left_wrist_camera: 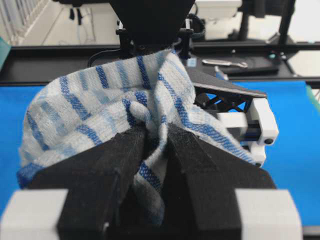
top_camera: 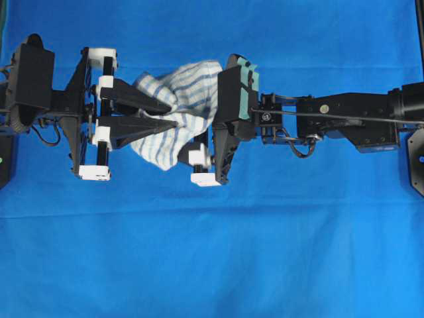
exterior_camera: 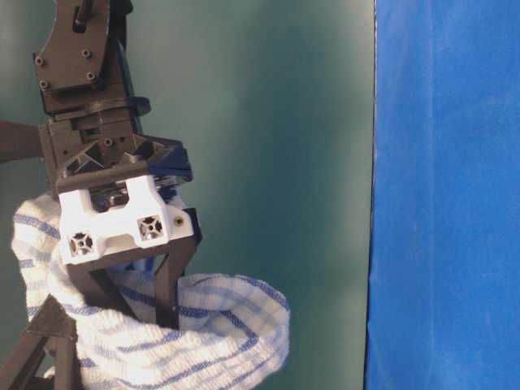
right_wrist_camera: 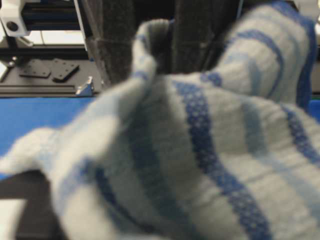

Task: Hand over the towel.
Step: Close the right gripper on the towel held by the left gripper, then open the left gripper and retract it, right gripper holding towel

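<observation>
Overhead exterior view: the left gripper (top_camera: 173,114) reaches in from the left edge with its two black fingers (top_camera: 136,98) drawn close together, pinching a fold of the towel (top_camera: 189,89). The towel, white with blue and grey stripes, hangs bunched between the two arms, above the blue cloth (top_camera: 212,252) that covers the table. The right gripper (top_camera: 199,142) comes in from the right edge; its dark body is in plain view just right of the towel, but its jaw spacing cannot be read here.

Table-level exterior view: one gripper (exterior_camera: 130,305) descends from the upper left, its black fingers (exterior_camera: 166,284) passing into the draped towel (exterior_camera: 236,325). The fingers stand apart, with cloth around them. A second black finger (exterior_camera: 36,349) shows at the lower left corner. The blue cloth (exterior_camera: 447,195) fills the right side.

Left wrist view: the left gripper (left_wrist_camera: 155,135) has its padded fingers (left_wrist_camera: 117,160) pressed onto a fold of the towel (left_wrist_camera: 100,105), cloth squeezed between them. Beyond the towel, part of the right gripper (left_wrist_camera: 245,125) is seen, one finger beside the cloth.

Right wrist view: the towel (right_wrist_camera: 210,150), blurred and very near, fills most of the picture. Above it the left gripper's fingers (right_wrist_camera: 112,40) clamp its upper edge. The right gripper's own jaws are hidden; whether they grip cannot be told.
</observation>
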You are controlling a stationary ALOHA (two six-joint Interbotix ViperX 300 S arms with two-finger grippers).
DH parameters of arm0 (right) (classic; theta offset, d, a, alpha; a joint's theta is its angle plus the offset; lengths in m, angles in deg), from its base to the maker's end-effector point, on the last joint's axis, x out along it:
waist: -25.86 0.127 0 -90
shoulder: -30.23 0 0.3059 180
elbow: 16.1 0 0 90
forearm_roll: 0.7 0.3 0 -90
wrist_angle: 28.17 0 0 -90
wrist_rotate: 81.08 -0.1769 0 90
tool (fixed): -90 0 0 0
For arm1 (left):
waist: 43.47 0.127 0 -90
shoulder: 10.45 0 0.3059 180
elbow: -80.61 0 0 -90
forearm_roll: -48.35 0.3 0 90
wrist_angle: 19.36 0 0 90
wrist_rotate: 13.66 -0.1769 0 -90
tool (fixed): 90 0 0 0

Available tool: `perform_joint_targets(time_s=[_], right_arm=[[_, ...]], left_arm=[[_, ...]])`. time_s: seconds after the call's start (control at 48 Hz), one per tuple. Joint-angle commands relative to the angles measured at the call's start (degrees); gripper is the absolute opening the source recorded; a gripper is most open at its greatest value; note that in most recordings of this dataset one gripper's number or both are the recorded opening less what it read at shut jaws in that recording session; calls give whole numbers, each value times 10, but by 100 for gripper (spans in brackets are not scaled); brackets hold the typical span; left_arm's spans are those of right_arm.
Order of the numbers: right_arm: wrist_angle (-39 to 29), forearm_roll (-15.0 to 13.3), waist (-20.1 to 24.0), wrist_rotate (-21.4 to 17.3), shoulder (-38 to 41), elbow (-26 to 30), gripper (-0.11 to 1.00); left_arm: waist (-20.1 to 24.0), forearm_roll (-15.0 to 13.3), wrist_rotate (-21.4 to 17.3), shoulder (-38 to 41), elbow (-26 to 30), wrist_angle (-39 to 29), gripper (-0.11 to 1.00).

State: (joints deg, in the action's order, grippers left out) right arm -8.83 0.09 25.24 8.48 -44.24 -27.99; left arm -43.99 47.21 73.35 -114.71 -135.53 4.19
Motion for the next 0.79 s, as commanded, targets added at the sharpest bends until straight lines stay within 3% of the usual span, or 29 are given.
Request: perform_joint_targets(time_s=[0.0, 0.146, 0.5, 0.688, 0.771], right_arm=[[-4, -1, 2, 2, -10, 16, 48], [-11, -2, 2, 4, -10, 15, 7], [-16, -2, 2, 4, -12, 11, 6], [-25, -2, 2, 4, -30, -7, 6], [-27, -2, 1, 4, -47, -25, 6]], left_arm=[[2, -1, -1, -4, 5, 2, 9], [2, -1, -1, -1, 8, 4, 9], [5, -1, 2, 5, 12, -2, 12], [5, -2, 5, -13, 0, -5, 67], [5, -2, 5, -30, -11, -10, 86]])
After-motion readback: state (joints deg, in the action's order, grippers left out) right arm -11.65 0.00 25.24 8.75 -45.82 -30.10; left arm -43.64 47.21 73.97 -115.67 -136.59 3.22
